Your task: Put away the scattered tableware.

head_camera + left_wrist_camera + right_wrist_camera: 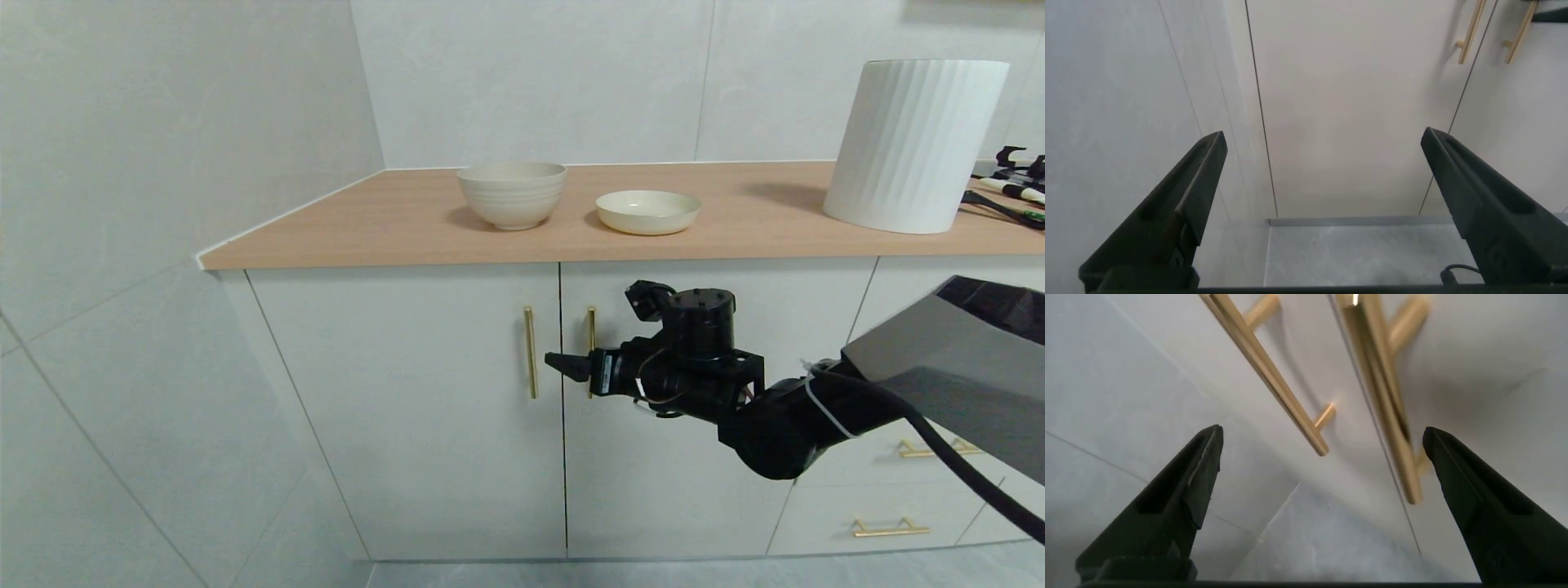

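The right gripper (567,366) is held level in front of the cabinet, below the surface (367,229), with its arm coming in from the robot's right, elbow low and wrist turned toward the doors. In the right wrist view the right gripper (1321,437) has its fingers spread wide with nothing between them. The two brass handles lie ahead of the gap: the left handle (1270,371) and the right handle (1384,392). From the head view the fingertips overlap the right handle (590,327) and reach toward the seam between the doors, just short of the left handle (531,352). I cannot tell whether a finger touches metal.

The left gripper (1323,137) is also wide open and holds nothing. It faces the left door (1355,114) low down, near the floor (1355,245) and the tiled wall (1118,122).

Both doors, the left door (408,408) and the right door (694,490), are shut. The wall (122,204) closes in on the left side, near the left door's outer edge. To the right are drawers (890,528) with brass pulls.

On the surface, the bowl (512,193) stands upright above the left door. The shallow dish (648,211) sits just beside it on the right, apart from it and nearer the front edge. A tall white ribbed container (914,143) stands well to the right, with dark utensils (1008,196) beyond it.
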Controlling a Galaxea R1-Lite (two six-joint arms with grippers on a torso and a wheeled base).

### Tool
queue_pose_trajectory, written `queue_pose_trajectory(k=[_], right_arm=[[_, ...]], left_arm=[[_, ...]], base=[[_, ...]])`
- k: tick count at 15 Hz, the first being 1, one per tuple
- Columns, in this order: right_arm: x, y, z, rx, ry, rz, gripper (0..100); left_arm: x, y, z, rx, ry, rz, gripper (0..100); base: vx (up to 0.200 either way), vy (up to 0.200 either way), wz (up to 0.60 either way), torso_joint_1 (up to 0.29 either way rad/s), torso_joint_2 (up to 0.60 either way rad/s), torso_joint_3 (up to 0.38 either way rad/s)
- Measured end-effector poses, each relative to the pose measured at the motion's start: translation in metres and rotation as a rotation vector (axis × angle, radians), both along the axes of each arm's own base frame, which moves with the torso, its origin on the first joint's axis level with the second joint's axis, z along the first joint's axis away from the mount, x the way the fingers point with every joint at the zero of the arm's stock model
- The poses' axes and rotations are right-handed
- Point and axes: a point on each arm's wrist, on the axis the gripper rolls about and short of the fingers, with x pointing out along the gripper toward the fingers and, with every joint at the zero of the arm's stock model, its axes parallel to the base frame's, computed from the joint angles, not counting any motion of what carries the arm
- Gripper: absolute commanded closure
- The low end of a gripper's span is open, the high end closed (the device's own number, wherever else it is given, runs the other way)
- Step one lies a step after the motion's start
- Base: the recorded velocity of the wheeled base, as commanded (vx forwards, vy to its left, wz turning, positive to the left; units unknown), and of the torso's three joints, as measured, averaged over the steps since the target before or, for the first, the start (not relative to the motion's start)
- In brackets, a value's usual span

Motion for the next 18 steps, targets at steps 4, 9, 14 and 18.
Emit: queue_pose_trajectory(k=[4, 9, 14, 18], right_arm=[[0.002, 0.007, -0.006, 0.033, 0.017, 0.009, 0], [-0.003, 0.018, -0.007, 0.078, 0.01, 0.029, 0], [-0.02, 0.014, -0.01, 0.075, 0.067, 0.144, 0], [-0.045, -0.002, -0.004, 0.074, 0.124, 0.236, 0]], left_arm=[[0.0, 0.0, 0.0, 0.0, 0.0, 0.0, 0], [0.0, 0.0, 0.0, 0.0, 0.0, 0.0, 0], [0.0, 0.0, 0.0, 0.0, 0.0, 0.0, 0], [0.0, 0.0, 0.0, 0.0, 0.0, 0.0, 0]], base=[[0.0, 0.0, 0.0, 0.0, 0.0, 0.0], [0.0, 0.0, 0.0, 0.0, 0.0, 0.0], [0.0, 0.0, 0.0, 0.0, 0.0, 0.0], [0.0, 0.0, 0.0, 0.0, 0.0, 0.0]])
